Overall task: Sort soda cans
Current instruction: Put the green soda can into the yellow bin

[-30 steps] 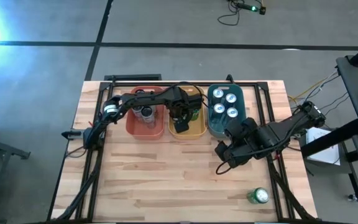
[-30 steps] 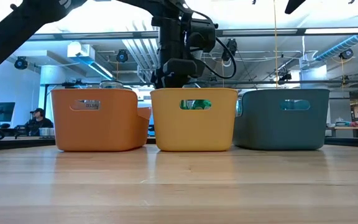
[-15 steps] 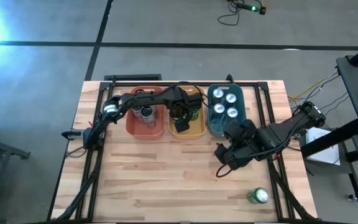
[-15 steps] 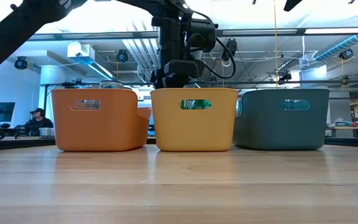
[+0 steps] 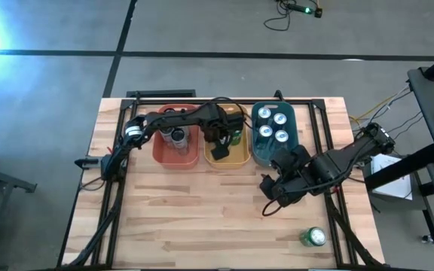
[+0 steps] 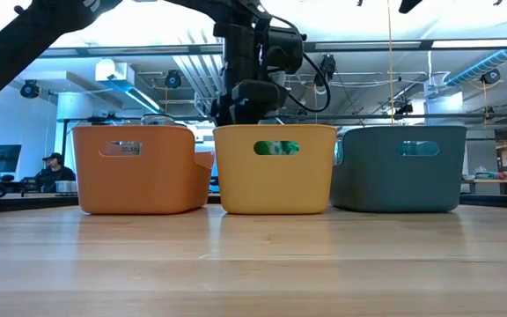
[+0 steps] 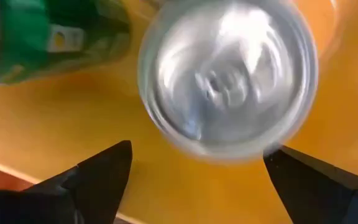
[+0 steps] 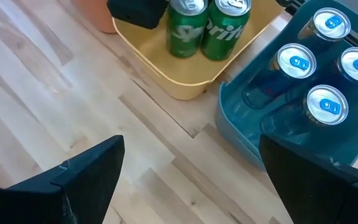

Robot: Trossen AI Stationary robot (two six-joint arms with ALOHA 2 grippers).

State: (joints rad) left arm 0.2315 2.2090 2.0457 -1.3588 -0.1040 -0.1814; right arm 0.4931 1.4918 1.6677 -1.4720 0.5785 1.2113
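My left gripper [image 5: 217,138] hangs open over the yellow tub [image 5: 227,159]. A silver-topped soda can [image 7: 229,81] stands below and between its spread fingers, blurred, and I see no touch. Beside that can a green can [image 7: 42,34] stands upright on the tub floor. Two green cans [image 8: 207,25] stand upright in the tub's middle and nearer part. My right gripper [image 5: 266,197] is open above bare wood, on the near side of the teal tub [image 5: 256,154], which holds several blue cans [image 8: 297,62]. One green can [image 5: 313,237] lies on the table at the near right.
The red tub [image 5: 175,160] at the left of the row holds dark cans [image 5: 176,136]. The three tubs stand side by side across the table's far half. The near half is open wood [image 5: 202,218]. A person [image 6: 53,167] sits far behind the table.
My left gripper has shifted a little toward the table's far left over the yellow tub. Through the tub's handle slot in the low view, the green behind it has changed shape and now fills the slot. My right gripper has barely moved.
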